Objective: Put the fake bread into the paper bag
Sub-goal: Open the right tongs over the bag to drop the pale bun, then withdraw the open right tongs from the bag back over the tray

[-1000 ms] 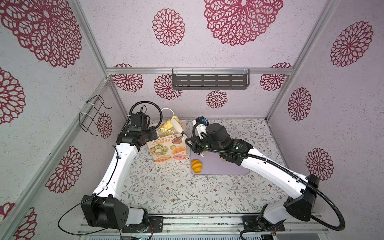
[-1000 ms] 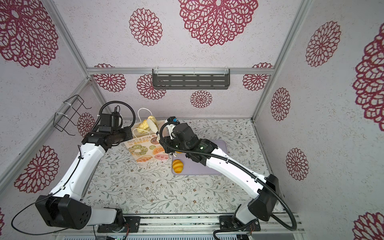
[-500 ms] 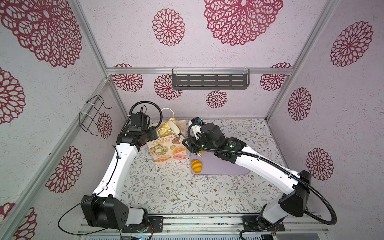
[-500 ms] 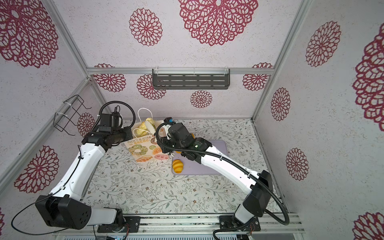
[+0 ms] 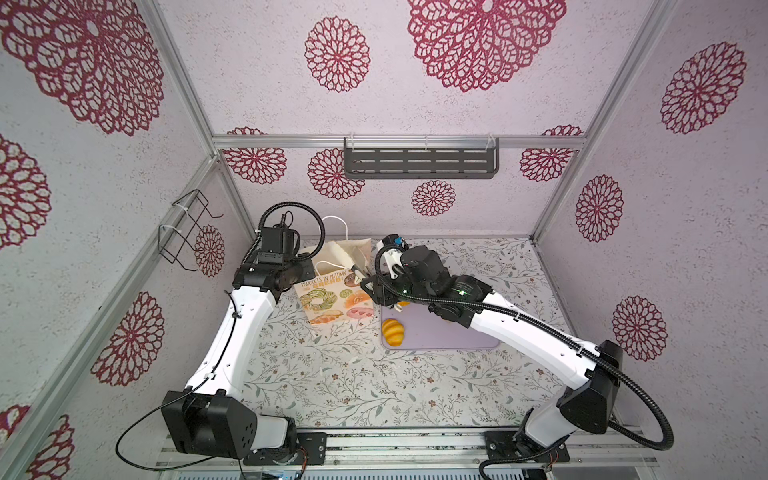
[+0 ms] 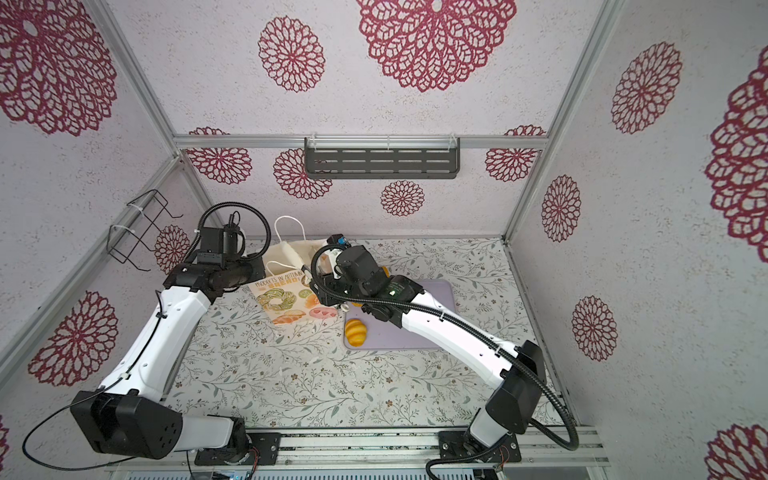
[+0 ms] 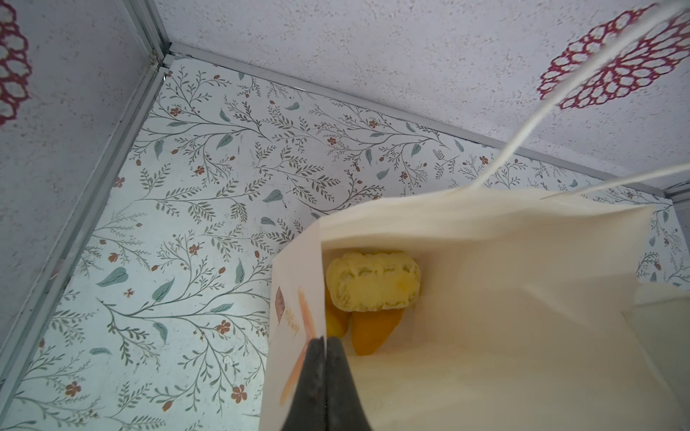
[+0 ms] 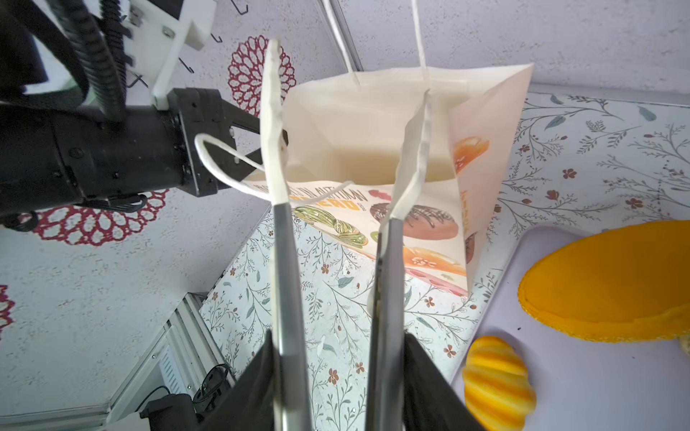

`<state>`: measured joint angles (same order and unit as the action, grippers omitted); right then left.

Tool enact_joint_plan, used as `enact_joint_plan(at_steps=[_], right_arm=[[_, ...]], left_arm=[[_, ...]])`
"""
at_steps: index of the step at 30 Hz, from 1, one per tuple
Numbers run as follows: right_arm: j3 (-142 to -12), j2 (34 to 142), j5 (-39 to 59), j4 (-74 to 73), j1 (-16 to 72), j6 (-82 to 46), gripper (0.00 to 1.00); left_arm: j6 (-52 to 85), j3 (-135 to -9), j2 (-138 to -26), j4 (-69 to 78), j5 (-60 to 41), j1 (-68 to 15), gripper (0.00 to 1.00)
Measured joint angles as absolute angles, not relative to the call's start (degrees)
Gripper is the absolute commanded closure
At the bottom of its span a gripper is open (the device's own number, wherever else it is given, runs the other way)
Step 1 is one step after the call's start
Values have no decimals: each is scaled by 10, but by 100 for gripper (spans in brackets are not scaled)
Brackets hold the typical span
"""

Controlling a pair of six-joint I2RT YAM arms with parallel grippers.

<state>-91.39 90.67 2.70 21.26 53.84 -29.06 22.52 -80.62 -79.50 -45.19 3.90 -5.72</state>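
Nearest, on the lilac tray (image 5: pixel 457 338): ribbed yellow bun (image 5: pixel 392 332), with an orange loaf (image 8: pixel 605 280) just behind. Beyond, right tool (image 8: pixel 350 71) partly open, holding nothing, tips at the mouth of the standing paper bag (image 5: pixel 328 286). Farther — left tool (image 7: pixel 325 343) pinched shut on the bag's rim; pale bun (image 7: pixel 373 285) and orange pieces (image 7: pixel 373 336) down inside.
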Motion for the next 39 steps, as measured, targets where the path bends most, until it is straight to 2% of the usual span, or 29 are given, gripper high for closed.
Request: enact_joint_plan(at_steps=[8,18,39], right_arm=[[-914,891,12,213,538,-289,50],[-881,797,-26,210,538,-285,50],[-646,576,-168,256,523,-344,49]], left_arm=[[225,-806,-795,-452,39,-57,100],[225,-806,-795,-452,39,-57,100],[228,-806,-795,-453,40,-55,100]])
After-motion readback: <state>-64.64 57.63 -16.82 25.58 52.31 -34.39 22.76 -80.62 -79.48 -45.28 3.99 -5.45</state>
